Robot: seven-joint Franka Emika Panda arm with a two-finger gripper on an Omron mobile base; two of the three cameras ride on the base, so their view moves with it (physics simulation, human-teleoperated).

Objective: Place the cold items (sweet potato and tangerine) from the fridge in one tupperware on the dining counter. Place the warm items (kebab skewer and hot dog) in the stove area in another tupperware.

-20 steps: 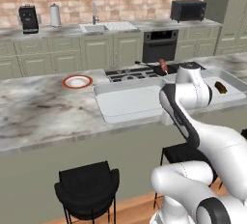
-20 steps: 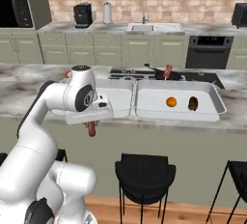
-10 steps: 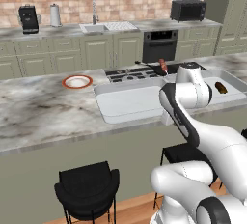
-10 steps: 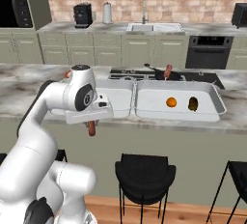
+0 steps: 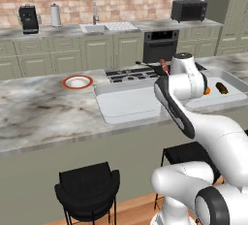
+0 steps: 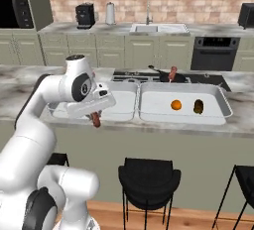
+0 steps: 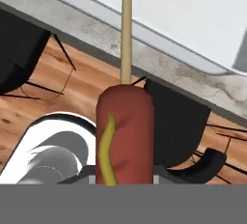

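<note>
My gripper (image 6: 94, 114) is shut on the hot dog (image 6: 95, 120), a red-brown sausage with a yellow stripe (image 7: 124, 136) on a thin stick. It hangs at the dining counter's (image 6: 114, 125) front edge, just before the left tupperware (image 6: 124, 100), whose visible inside is bare. The right tupperware (image 6: 211, 96) holds the tangerine (image 6: 175, 105) and the sweet potato (image 6: 198, 106). In the left base view the sweet potato (image 5: 221, 88) shows beside my arm. The kebab skewer (image 6: 172, 72) stands in a dark pan on the stove (image 6: 130, 78) behind the trays.
A round plate with an orange rim (image 5: 78, 81) lies on the counter to the left. Black stools (image 6: 149, 174) stand below the counter's front edge. An oven (image 5: 160, 44), a sink and a microwave (image 5: 189, 9) line the back wall.
</note>
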